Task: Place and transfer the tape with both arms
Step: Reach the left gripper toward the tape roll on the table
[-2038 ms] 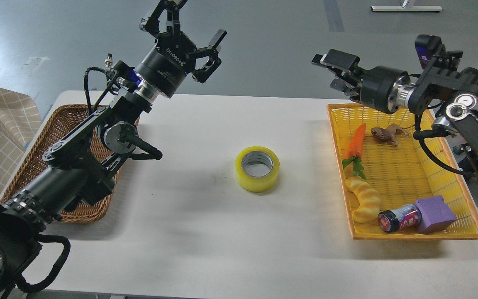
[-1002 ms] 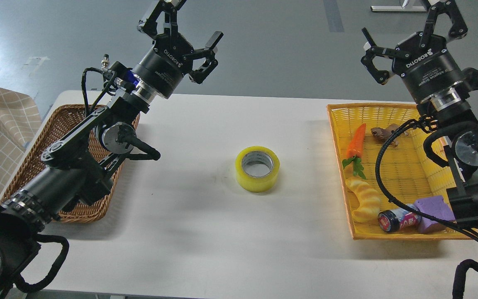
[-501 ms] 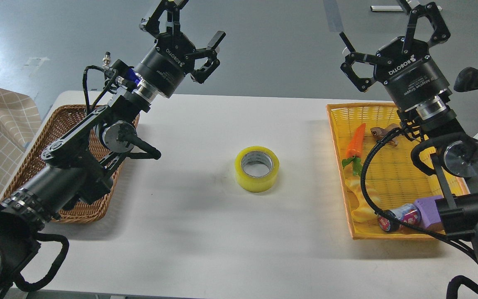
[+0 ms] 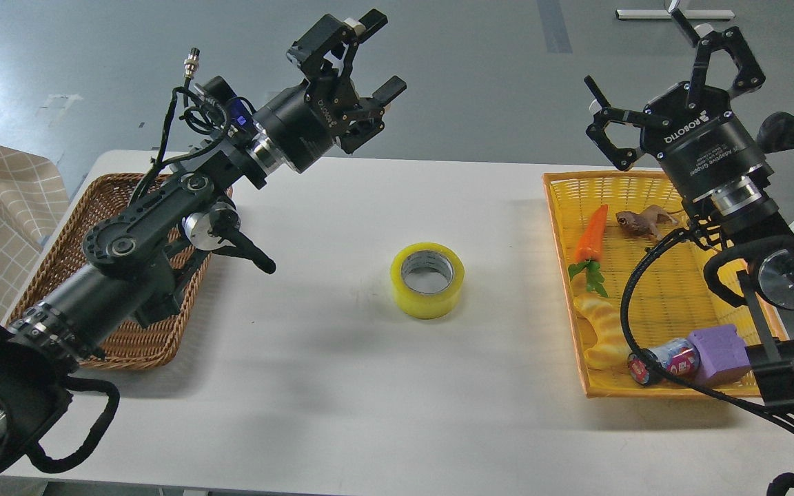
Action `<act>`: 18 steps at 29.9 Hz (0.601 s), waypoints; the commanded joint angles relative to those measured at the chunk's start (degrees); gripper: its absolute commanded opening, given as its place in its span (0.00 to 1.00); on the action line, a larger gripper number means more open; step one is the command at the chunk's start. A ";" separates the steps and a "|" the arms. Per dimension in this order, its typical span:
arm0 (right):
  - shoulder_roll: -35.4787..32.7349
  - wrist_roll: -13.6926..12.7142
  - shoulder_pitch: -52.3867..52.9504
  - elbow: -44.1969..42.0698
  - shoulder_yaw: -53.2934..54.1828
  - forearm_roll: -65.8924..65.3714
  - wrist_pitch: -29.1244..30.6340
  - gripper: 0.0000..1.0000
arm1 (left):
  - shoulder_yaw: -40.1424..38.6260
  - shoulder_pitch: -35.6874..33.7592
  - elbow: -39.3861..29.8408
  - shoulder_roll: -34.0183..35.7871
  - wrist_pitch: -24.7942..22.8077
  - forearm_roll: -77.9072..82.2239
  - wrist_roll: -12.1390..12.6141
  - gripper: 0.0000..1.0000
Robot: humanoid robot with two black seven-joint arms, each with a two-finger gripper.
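The tape [image 4: 427, 279], a thick yellow roll with a grey-white core, lies flat on the white table [image 4: 342, 399] at its middle, touched by nothing. My left gripper [image 4: 362, 58] is open and empty, raised above the table's far edge, up and left of the tape. My right gripper [image 4: 673, 83] is open and empty, raised above the far end of the yellow basket [image 4: 673, 393], well right of the tape.
A brown wicker basket [image 4: 59, 275] sits at the left under my left arm. The yellow basket holds a toy carrot [image 4: 591, 234], a brown toy animal [image 4: 638, 222], a yellow toy bread [image 4: 604, 331], a small jar [image 4: 662, 364] and a purple block [image 4: 721, 355].
My left gripper has swung right and turned toward the table's middle. My right gripper rotated upright, then shifted slightly right. The tape has not moved.
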 commanded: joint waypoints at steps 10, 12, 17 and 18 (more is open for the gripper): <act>-0.29 0.09 -1.17 -0.22 1.51 0.05 -0.01 1.00 | 18.80 -10.00 0.11 0.82 11.34 10.51 4.03 0.98; -0.20 0.09 -1.17 -0.22 1.78 0.05 -0.01 1.00 | 20.48 -10.71 0.11 0.90 12.49 12.02 4.12 0.98; -0.28 0.09 -1.17 -0.13 2.31 0.05 -0.01 1.00 | 26.27 -13.34 1.52 0.90 14.52 15.01 10.86 0.98; -0.29 0.09 -1.17 -0.13 2.31 0.05 -0.01 1.00 | 26.28 -13.34 1.52 0.90 14.52 15.01 10.89 0.98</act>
